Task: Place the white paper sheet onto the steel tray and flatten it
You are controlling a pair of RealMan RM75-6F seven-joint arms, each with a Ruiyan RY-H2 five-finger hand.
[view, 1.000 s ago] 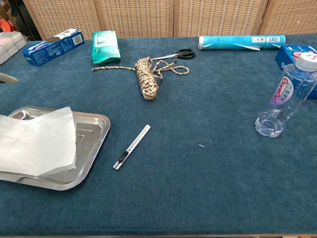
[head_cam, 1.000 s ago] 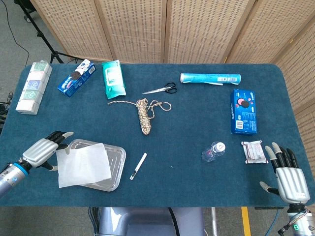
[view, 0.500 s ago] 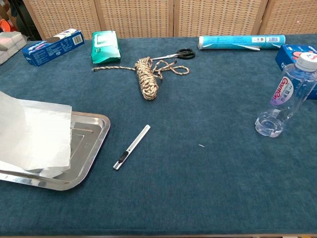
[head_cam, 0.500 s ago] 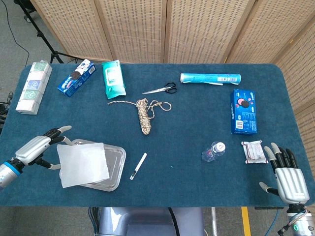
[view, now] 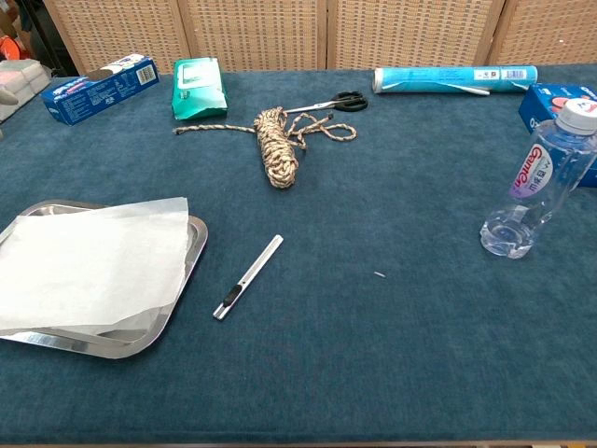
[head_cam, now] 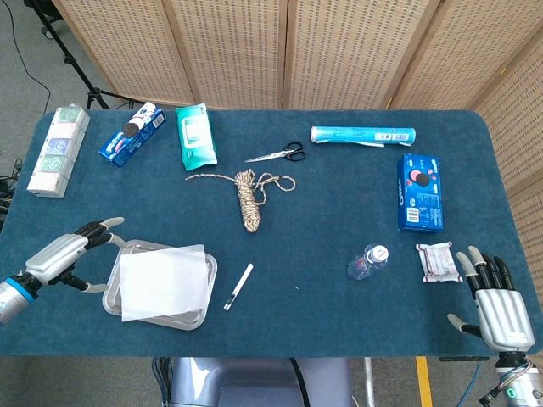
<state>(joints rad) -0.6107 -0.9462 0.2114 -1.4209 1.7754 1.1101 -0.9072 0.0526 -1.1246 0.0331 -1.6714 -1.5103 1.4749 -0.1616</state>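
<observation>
White paper sheet [head_cam: 164,281] covering steel tray [head_cam: 112,292], left hand [head_cam: 64,258] beside, empty

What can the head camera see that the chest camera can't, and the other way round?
Only the head view shows the two hands: the left hand beside the steel tray, the right hand at the table's near right corner, both holding nothing. It also shows a small white packet.

Only the chest view shows the red lettering on the water bottle.

Both show the white paper sheet lying on the tray, the utility knife, rope bundle and scissors.
</observation>
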